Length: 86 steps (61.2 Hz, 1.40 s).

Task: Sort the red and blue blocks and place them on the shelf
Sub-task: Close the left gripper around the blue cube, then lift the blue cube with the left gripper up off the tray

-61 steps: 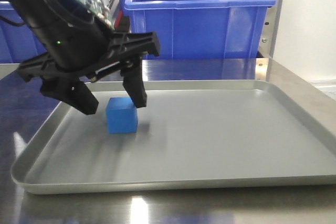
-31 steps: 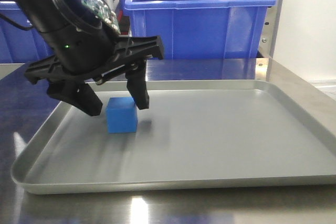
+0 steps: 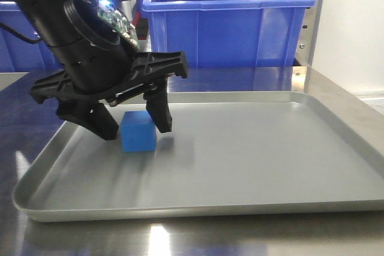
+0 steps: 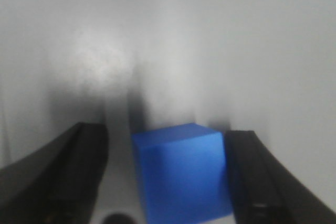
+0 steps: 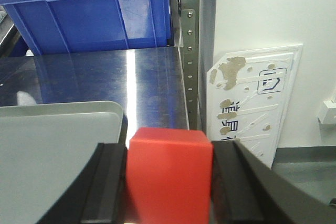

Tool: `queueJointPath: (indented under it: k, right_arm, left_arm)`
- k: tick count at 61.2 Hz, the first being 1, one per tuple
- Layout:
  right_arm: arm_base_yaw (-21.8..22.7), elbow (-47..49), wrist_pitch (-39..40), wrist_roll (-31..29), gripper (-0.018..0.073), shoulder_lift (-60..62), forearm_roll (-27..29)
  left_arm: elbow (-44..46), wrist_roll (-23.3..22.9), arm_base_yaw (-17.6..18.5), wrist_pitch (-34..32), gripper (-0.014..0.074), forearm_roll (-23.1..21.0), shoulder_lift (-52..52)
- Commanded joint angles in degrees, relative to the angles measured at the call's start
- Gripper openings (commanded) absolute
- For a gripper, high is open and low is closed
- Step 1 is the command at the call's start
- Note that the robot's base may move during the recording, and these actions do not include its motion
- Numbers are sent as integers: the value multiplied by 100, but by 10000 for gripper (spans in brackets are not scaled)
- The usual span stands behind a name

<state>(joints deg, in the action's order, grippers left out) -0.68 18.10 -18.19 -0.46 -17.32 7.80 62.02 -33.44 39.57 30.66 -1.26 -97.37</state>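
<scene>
A blue block (image 3: 138, 131) sits on the shallow grey tray (image 3: 252, 166), left of its middle. My left gripper (image 3: 136, 130) is open and straddles the block, one finger on each side, tips close to the tray floor. In the left wrist view the blue block (image 4: 181, 174) lies between the black fingers (image 4: 79, 174); a gap shows on its left side, and the right finger is close against it. My right gripper (image 5: 170, 182) is shut on a red block (image 5: 170, 174), held above the tray's corner (image 5: 63, 129). The right gripper is out of the front view.
Large blue bins (image 3: 228, 16) stand behind the tray on the steel surface (image 3: 252, 79). A perforated shelf upright (image 3: 304, 25) rises at the right; it also shows in the right wrist view (image 5: 189, 51), beside a blue bin (image 5: 89, 11) and a white wall panel (image 5: 252, 103).
My left gripper has come down and slightly forward over the blue block, so its fingers now reach lower on either side. The block has not moved.
</scene>
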Motion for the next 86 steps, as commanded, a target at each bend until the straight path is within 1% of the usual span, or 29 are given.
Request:
queueJointPath:
  k: [1,12,16,21,31,41,52,66,79,86]
  right_arm:
    - [29,184,464,-17,49,-29,-41]
    - [29,184,464,-17,49,-29,-41]
    - [29,184,464,-17,49,-29,-41]
    - [29,184,464,-17,49,-29,-41]
    - [29,184,464,-17,49,-29,-41]
    - [29,184,464,-17,49,-29,-41]
    - [29,184,464,-17,49,-29,-41]
    - [29,184,464,-17,49,-29,-41]
    - [29,184,464,-17,49,-29,-41]
    - [29,184,464,-17,49,-29,-41]
  left_arm:
    - [192,-53,37,-188,357,-120,241]
    - [192,-53,102,-159,116,-109,280]
    - [192,-53,102,-159,129,-109,306]
    - [192,-53,102,-187,122,-82,378]
    - [192,-53,102,-320,122,126,701]
    - [192,-53,-4,-410,122,646,1192]
    - [192,-53,-414,-399,122,1241,1869]
    - [175,-53,-1141,-324,122,1879,2938]
    - [-222,-53,-1732,-273,122,2305,3893]
    - [-644,-53,-2082,-283,122,2327,4429]
